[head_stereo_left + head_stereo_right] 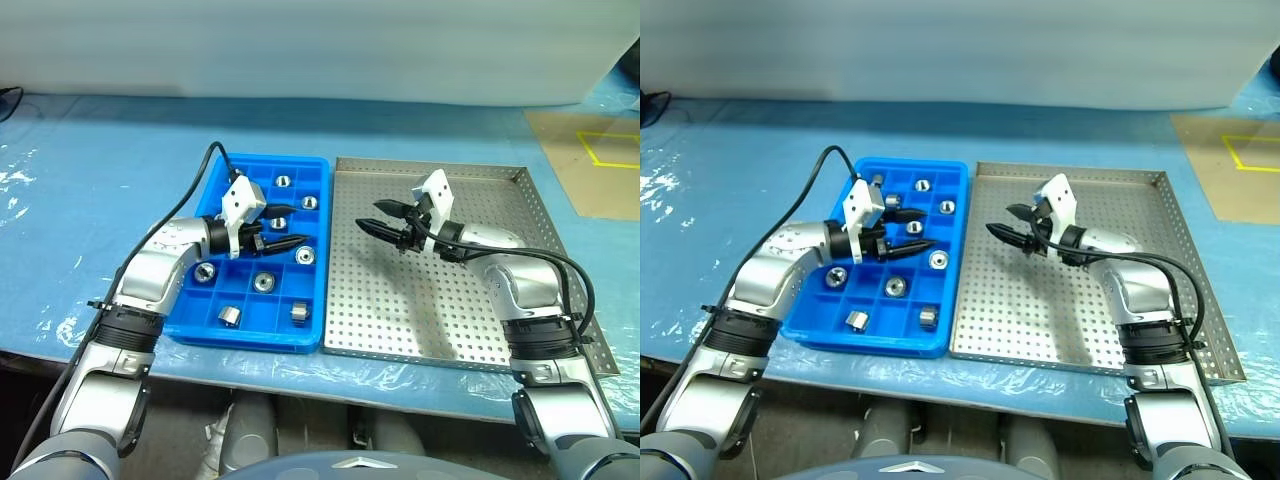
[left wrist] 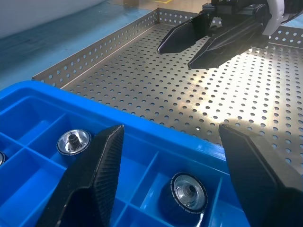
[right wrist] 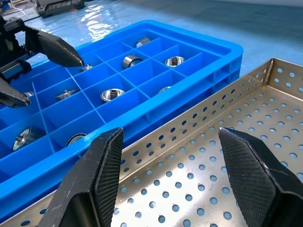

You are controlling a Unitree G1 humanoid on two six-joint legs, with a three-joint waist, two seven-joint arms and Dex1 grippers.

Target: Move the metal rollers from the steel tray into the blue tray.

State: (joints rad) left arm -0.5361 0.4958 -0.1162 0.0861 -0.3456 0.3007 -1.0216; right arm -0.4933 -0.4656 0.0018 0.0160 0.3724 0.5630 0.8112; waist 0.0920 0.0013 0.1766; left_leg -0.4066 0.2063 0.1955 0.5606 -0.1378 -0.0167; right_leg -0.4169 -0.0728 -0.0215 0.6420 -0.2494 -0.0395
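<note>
Several metal rollers [image 1: 263, 282] lie in separate compartments of the blue tray [image 1: 222, 343], one [image 2: 189, 191] close below my left gripper. That left gripper [image 1: 295, 224] hovers open over the blue tray's right side, pointing right, with nothing between its fingers. To the right of the blue tray stands the steel tray [image 1: 560, 300], and the perforated floor I see is bare. My right gripper [image 1: 370, 213] hangs open and unladen over the steel tray's left part, pointing left at the blue tray. The two grippers face each other across the trays' shared edge, apart.
Both trays rest on a light blue table covering [image 1: 90, 160], near the table's front edge. A black cable [image 1: 195, 185] arcs from my left wrist over the blue tray's far left corner. A brown board with yellow tape [image 1: 600, 160] lies at the far right.
</note>
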